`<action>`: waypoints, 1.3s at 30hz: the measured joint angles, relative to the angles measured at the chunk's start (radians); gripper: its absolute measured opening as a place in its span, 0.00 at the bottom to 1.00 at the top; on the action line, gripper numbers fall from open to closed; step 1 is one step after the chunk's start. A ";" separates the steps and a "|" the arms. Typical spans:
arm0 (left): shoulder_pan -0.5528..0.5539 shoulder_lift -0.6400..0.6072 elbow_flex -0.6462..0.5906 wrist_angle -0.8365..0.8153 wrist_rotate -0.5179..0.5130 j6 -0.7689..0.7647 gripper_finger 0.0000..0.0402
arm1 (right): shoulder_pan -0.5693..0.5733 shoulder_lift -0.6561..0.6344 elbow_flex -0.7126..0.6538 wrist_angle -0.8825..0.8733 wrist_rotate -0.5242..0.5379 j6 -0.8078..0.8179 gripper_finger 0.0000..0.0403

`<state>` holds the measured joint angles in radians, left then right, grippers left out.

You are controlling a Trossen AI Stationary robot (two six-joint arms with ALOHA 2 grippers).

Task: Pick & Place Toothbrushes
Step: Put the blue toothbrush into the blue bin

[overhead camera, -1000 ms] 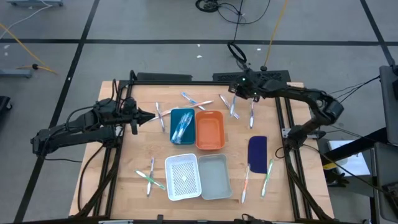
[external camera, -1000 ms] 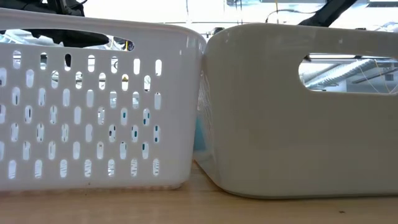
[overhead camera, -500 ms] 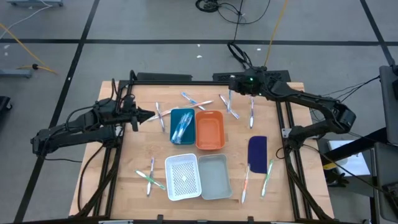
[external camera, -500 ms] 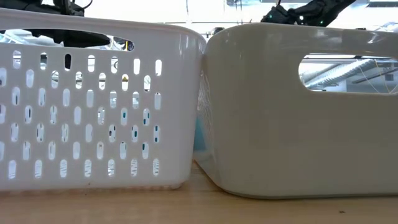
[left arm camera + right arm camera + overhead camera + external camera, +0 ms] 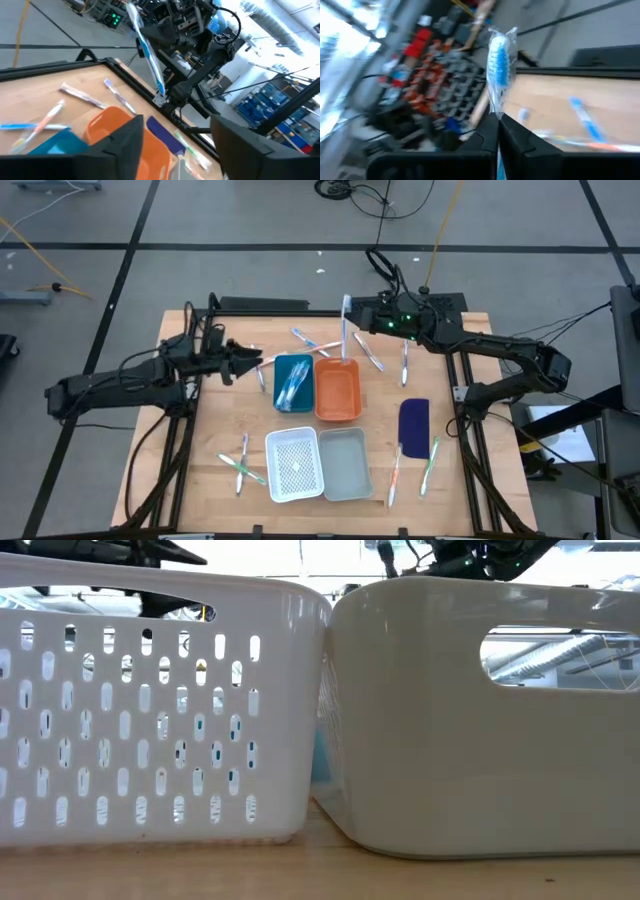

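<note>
R claw (image 5: 498, 131) w/ unlabelled wrapped blue toothbrush (image 5: 499, 70).

- The orange tray (image 5: 338, 389) is lying bare inside, but the right gripper (image 5: 350, 308) is hanging over its far edge, clamped on a blue toothbrush (image 5: 346, 330) that is pointing down toward it.
- The blue tray (image 5: 293, 382) beside it is already carrying toothbrushes (image 5: 291, 388).
- The left gripper (image 5: 253, 361), fingers spread, is hovering just left of the blue tray.
- The white basket (image 5: 295, 465) and grey bin (image 5: 346, 464) are standing side by side, touching, blocking the near middle.
- Bare wood is showing between the trays and the dark blue piece (image 5: 413, 423).
</note>
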<state>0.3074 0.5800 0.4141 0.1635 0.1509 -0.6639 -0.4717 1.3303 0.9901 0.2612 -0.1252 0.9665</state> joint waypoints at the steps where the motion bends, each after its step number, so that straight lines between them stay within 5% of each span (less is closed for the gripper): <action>1: -0.008 0.027 0.000 0.033 0.000 0.000 0.63 | 0.008 0.007 0.000 0.035 -0.011 -0.002 0.00; 13: -0.076 0.307 0.000 0.424 -0.064 -0.055 0.74 | 0.079 0.129 0.017 0.311 -0.177 0.066 0.00; 25: -0.140 0.474 0.001 0.668 -0.097 -0.104 0.74 | 0.130 0.270 0.198 0.289 -0.303 0.036 0.00; 39: -0.193 0.581 0.083 0.694 -0.179 -0.047 0.74 | 0.175 0.410 0.366 0.299 -0.351 0.017 0.00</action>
<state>0.1149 1.1612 0.4974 0.8571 -0.0280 -0.7108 -0.2966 1.7399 1.3566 0.5606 -0.4764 0.9833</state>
